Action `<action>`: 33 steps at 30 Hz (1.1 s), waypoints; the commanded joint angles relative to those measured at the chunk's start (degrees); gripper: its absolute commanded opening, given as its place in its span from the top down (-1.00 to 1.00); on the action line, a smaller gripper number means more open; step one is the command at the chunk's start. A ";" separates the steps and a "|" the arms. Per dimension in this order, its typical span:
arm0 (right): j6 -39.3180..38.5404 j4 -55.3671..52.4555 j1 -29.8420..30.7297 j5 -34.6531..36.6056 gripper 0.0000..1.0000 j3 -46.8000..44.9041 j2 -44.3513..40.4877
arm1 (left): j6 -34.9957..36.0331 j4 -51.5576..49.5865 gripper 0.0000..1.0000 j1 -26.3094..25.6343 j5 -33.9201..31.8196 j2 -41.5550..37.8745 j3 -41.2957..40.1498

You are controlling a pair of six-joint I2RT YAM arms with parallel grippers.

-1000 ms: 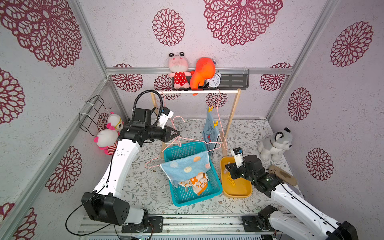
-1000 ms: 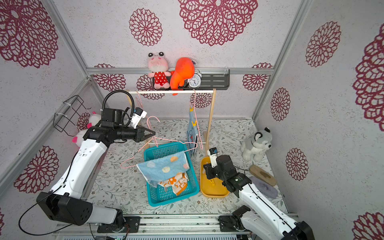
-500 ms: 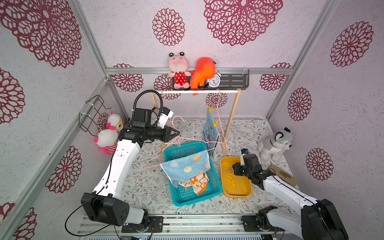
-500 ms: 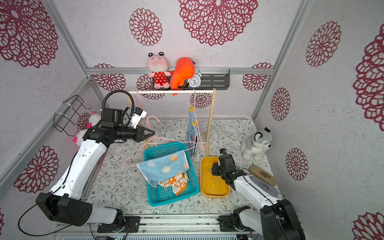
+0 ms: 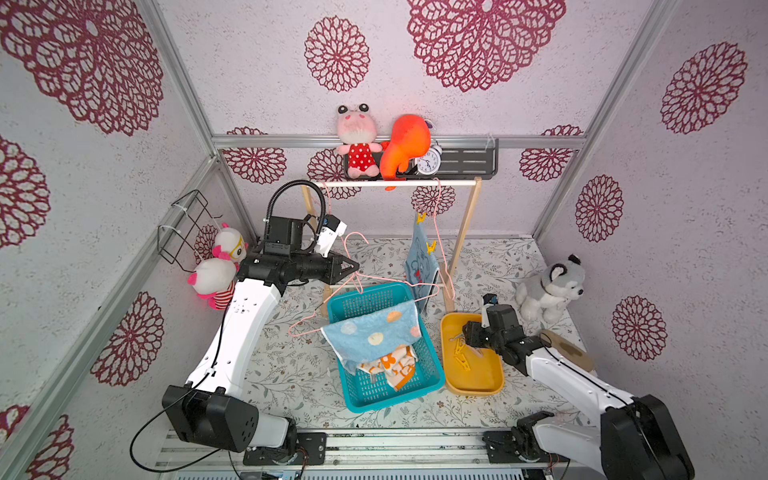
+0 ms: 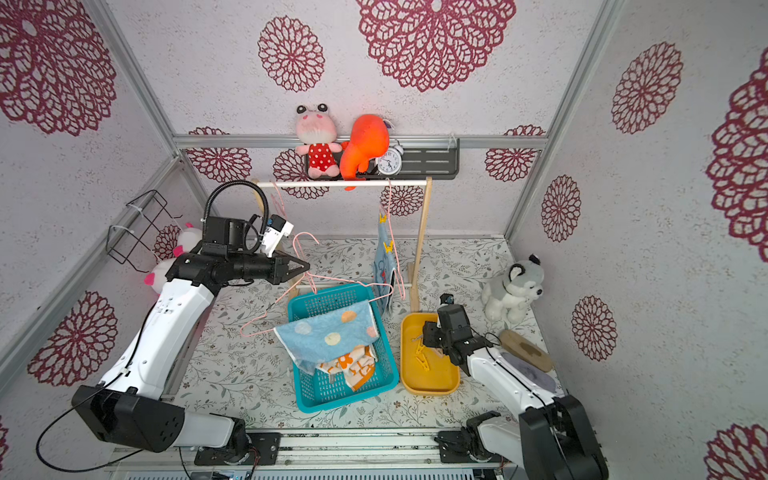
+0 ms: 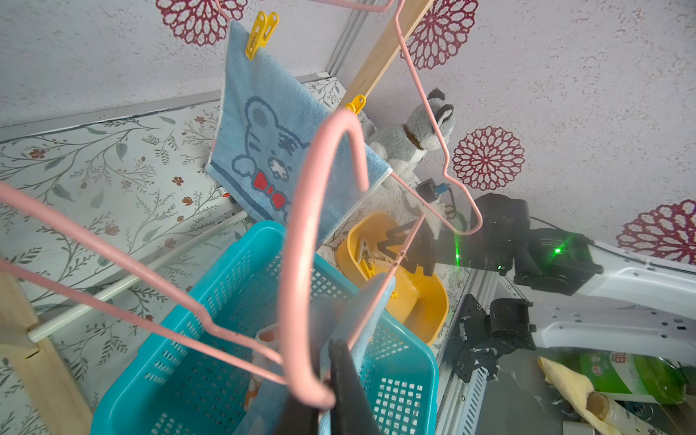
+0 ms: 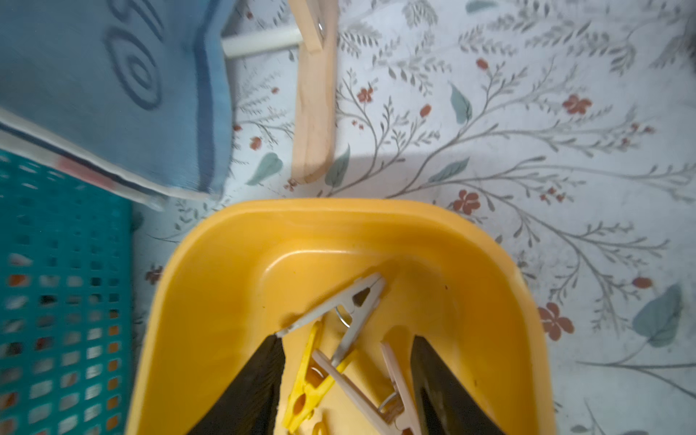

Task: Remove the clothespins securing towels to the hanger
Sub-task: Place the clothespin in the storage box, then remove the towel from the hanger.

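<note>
Two yellow clothespins (image 5: 421,217) clip the cartoon towel (image 5: 419,262) to the rail hanger (image 5: 435,208) in both top views, and it dangles off the white rail (image 5: 395,183) right behind the teal basket (image 5: 390,401). We see the left gripper (image 5: 352,268) up in the air, clamped on the neck of the pink hanger (image 5: 355,235). The dotted towel (image 5: 370,336) droops across the basket over the flower towel (image 5: 390,365). There's plenty of bare floor on the left arm's side of the basket. On the other side the yellow tray (image 5: 478,384) sits just beside it with only a thin strip between. The right gripper (image 5: 467,343) hangs low over the tray's back end, near the rack's wooden foot (image 5: 449,297), and the husky plush (image 5: 548,286) is well off to the side. From the left wrist, the fingers (image 7: 341,388) are pinched tight on the pink hanger just below its hook, and the cartoon towel's lower corner hangs near the gap between basket and tray. From the right wrist, the jaws stand apart with nothing held. A beige pin (image 8: 339,301), a yellow pin (image 8: 303,391) and a wooden pin (image 8: 398,380) lie loose on the tray floor between the fingertips (image 8: 263,373), and the beige one's end touches a fingertip. The tray's rim curves just ahead, and the cartoon towel's edge hangs just past its corner.
</note>
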 commanded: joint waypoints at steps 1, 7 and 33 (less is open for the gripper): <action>-4.50 -0.33 0.42 -2.14 -0.13 3.00 -7.58 | 0.26 1.34 1.00 -0.37 0.52 -0.98 -0.41; -7.67 1.29 0.69 -7.82 -0.08 3.49 -17.22 | 0.51 1.16 1.00 -0.40 1.01 -0.94 -0.32; -4.95 23.28 18.09 -15.87 0.26 1.93 -6.08 | 0.15 1.49 1.00 -0.92 0.95 -1.85 -0.36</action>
